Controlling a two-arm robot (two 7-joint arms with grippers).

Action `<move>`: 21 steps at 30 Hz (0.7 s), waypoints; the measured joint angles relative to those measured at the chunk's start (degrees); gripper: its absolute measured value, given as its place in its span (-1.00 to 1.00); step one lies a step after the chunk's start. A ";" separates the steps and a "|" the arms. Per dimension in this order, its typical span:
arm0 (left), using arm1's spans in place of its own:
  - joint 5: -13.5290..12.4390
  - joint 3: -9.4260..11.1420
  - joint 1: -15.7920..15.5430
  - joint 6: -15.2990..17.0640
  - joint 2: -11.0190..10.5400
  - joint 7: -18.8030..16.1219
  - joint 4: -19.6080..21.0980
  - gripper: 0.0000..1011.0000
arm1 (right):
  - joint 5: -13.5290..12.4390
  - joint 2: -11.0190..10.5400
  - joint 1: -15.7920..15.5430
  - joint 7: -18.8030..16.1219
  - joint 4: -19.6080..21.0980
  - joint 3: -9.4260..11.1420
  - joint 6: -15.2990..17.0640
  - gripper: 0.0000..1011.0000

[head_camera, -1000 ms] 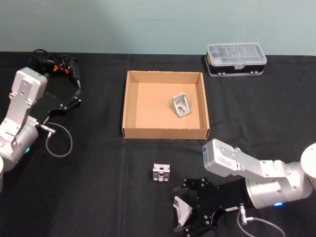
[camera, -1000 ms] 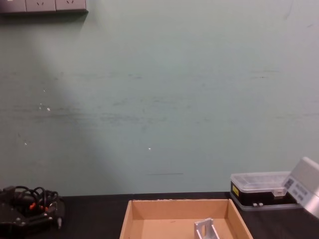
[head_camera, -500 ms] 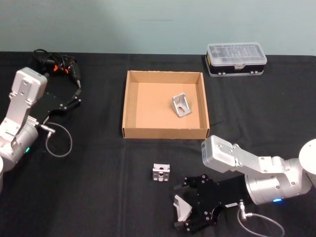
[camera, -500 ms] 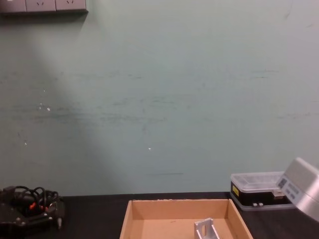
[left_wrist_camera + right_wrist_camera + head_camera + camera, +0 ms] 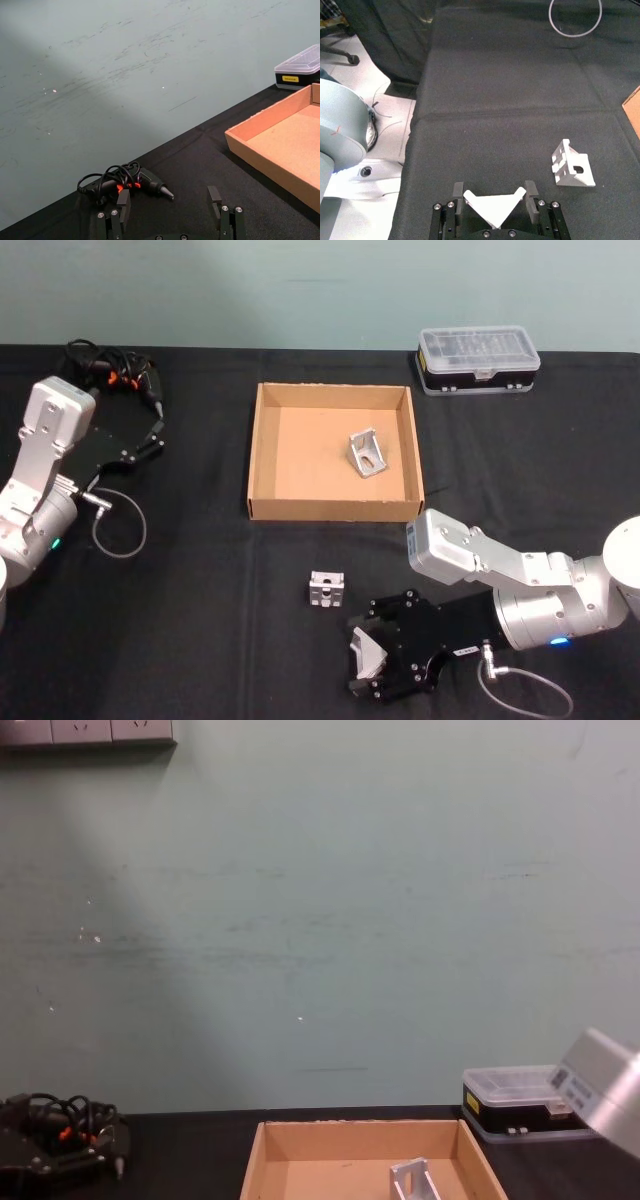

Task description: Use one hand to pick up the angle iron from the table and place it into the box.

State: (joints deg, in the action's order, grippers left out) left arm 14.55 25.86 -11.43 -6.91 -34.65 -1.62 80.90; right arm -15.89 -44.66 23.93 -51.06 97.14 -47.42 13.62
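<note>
Right gripper (image 5: 365, 665) low over the near part of the black surface (image 5: 200, 620), in front of the box (image 5: 333, 508) and well apart from it. Its two fingers (image 5: 458, 192) are drawn in against the outer ends of a pale angle iron (image 5: 494, 206), which sits clamped between them with its corner pointing back toward the wrist. Whether the piece is lifted clear of the surface cannot be told.

A second angle iron (image 5: 327, 589) lies loose on the surface, between the right gripper and the box's near wall, touching neither. A third angle iron (image 5: 368, 454) rests inside the box, toward its right wall; the chest view shows it standing on the box floor (image 5: 415, 1182).

Left gripper (image 5: 150, 435) is parked at the left side of the surface, its fingers (image 5: 122, 202) spread wide and holding nothing. A black power tool with coiled cable (image 5: 110, 370) lies just beyond it.

A black plastic case with a clear lid (image 5: 478, 358) stands at the far right, behind the box.
</note>
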 joint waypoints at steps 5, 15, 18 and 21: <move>0.00 0.00 0.00 0.00 0.00 0.00 0.00 0.98 | -1.44 -0.35 0.17 -0.17 1.11 0.99 -0.42 0.47; 0.00 0.00 0.00 0.00 0.00 0.00 0.00 0.98 | -6.18 -0.79 1.20 4.56 2.67 7.54 -2.98 0.47; 0.00 0.00 0.00 0.00 0.00 0.00 0.00 0.98 | -5.62 0.17 1.97 6.96 1.16 8.77 -3.41 0.47; 0.00 0.00 0.00 0.00 0.00 0.00 0.00 0.98 | -4.57 1.87 3.01 8.75 -1.29 9.28 -3.56 0.47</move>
State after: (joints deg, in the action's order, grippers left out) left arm 14.54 25.86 -11.43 -6.91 -34.65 -1.62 80.90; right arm -20.46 -42.79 26.94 -42.31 95.85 -38.15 10.06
